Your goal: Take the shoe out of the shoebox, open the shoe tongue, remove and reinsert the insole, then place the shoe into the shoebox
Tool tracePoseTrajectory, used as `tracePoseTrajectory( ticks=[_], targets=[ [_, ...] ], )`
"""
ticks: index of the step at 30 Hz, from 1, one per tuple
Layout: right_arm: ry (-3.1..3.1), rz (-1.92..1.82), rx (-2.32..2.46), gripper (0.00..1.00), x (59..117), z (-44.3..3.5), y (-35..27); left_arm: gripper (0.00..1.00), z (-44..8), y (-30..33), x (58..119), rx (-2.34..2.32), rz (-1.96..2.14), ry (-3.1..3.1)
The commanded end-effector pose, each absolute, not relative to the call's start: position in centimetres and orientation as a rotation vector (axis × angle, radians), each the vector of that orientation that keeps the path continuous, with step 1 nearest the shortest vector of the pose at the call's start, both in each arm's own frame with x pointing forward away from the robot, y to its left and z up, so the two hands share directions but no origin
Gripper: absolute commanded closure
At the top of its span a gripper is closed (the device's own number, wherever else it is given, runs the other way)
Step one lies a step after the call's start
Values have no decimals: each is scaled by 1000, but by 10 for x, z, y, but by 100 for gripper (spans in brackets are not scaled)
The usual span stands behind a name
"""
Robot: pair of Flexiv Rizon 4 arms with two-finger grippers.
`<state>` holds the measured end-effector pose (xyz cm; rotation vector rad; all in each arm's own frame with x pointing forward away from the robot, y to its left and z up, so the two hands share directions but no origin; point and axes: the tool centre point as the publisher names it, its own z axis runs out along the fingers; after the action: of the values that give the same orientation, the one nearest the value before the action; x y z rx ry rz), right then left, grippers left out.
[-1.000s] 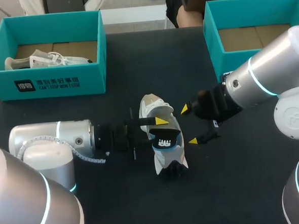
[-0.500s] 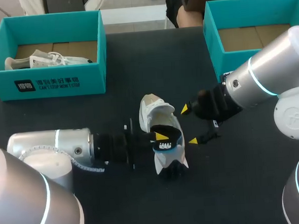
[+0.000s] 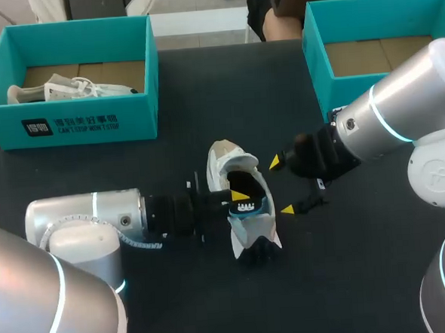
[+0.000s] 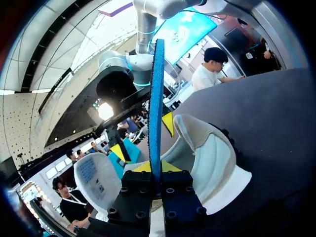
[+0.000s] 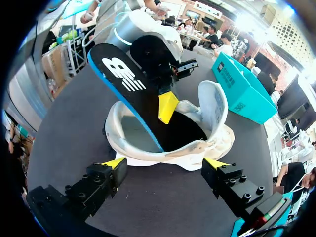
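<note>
A white shoe (image 3: 237,159) lies on the black table, its opening up. A black insole with a blue underside (image 3: 249,208) slopes up out of the shoe, its heel end raised. My left gripper (image 3: 241,196) comes in from the left and is shut on the insole's edge. In the left wrist view the insole (image 4: 157,94) rises straight up from my left gripper (image 4: 158,167), with the shoe (image 4: 215,163) beside it. My right gripper (image 3: 279,186) stands open just right of the shoe. In the right wrist view my right gripper (image 5: 164,165) spans the shoe (image 5: 217,131), and the insole (image 5: 126,84) leans out of it.
A teal shoebox (image 3: 91,122) at the back left holds another white shoe (image 3: 74,89). A second teal shoebox (image 3: 318,62) stands at the back right with only its cardboard floor showing. Bare black table lies in front of the shoe.
My left gripper has closed on the insole and shifted slightly right and down. The right arm has not moved.
</note>
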<state>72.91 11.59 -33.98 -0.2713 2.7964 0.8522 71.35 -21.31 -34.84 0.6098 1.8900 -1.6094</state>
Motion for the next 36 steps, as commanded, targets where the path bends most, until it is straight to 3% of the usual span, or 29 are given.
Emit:
tracePoseTrajectory(
  ticks=[1,2,3,5,7,22,27,31,36],
  targets=[
    [2795,850,-269,0,728,-340,116,100,-346,-212,713,597,-1604,1890],
    [2795,850,-269,0,728,-340,116,87,-344,-212,712,595,-1609,1887],
    [2795,850,-269,0,728,-340,116,66,-341,-212,710,596,-1615,1881],
    [2795,850,-269,0,728,-340,116,55,-334,-211,707,600,-1626,1866],
    [2795,850,-269,0,728,-340,116,53,-328,-210,704,612,-1630,1848],
    [2795,850,-269,0,728,-340,116,64,-299,-208,683,625,-1633,1801],
    [2795,850,-269,0,728,-340,116,76,-304,-210,676,618,-1639,1812],
    [2795,850,-269,0,728,-340,116,100,-306,-214,672,621,-1644,1818],
    [2795,850,-269,0,728,-340,116,100,-315,-226,676,628,-1622,1818]
  ],
)
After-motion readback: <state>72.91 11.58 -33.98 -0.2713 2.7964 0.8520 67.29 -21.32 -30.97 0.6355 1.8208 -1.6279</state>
